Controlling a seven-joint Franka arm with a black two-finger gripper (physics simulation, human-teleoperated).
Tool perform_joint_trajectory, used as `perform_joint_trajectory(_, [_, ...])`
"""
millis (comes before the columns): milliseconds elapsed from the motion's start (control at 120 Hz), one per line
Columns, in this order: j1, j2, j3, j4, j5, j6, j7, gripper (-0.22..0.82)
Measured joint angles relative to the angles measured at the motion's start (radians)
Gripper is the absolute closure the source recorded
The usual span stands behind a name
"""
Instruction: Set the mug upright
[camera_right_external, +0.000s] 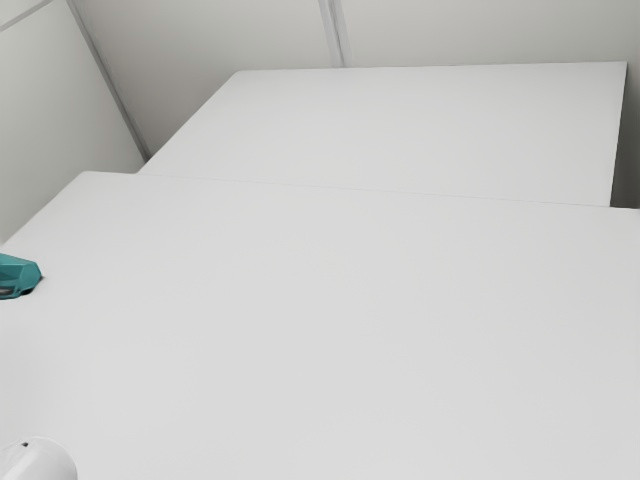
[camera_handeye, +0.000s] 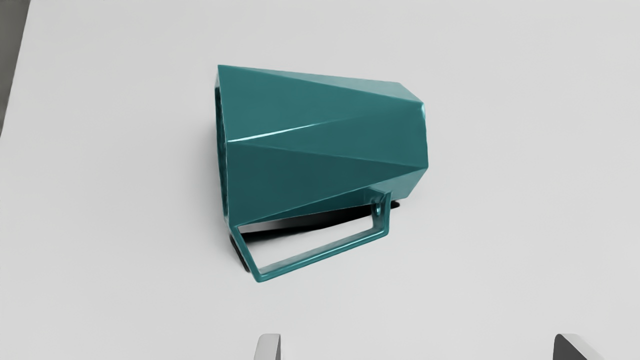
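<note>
Mug (camera_handeye: 325, 135): teal and faceted, lying on its side on the white tabletop (camera_right_external: 340, 330), at the exterior view's left edge, where the frame cuts it off.
Long axis: laid along the tabletop, roughly parallel to a line drawn from one fingertip to the other.
Mouth (camera_handeye: 221, 150): the wider end, seen almost edge-on, facing sideways past the line of the pale-faced finger and toward the table edge that shows in the wrist view.
Base (camera_handeye: 426, 135): the narrower end, pointing toward the exterior view's right; in the wrist view it falls between the lines of the two fingers.
Handle (camera_handeye: 325, 252): an angular loop on the mug's side nearest the fingertips, slanting so that its corner by the mouth comes closest to them.
Gripper (camera_handeye: 420, 346): spread wide, fingertips well apart from each other and apart from the mug.
Hand pose: over the tabletop, its camera looking down on the mug's flank, with the mug offset toward the pale-faced finger's side.
Arm (camera_right_external: 38, 462): a white rounded piece at the exterior view's lower left corner; which part of it, I cannot tell.
</note>
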Motion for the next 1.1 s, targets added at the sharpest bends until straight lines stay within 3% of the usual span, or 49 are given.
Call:
perform_joint_trajectory(183, [-0.013,0.090,0.002,0.084,-0.006,0.000,0.076,0.01])
perform_joint_trajectory(308, [-0.047,0.124,0.048,0.116,-0.038,0.015,0.116,0.01])
perform_joint_trajectory(542, [-0.068,0.158,0.070,0.143,-0.153,0.051,0.169,0.01])
perform_joint_trajectory(1100, [-0.107,0.313,0.073,0.310,-0.277,0.056,0.203,0.01])
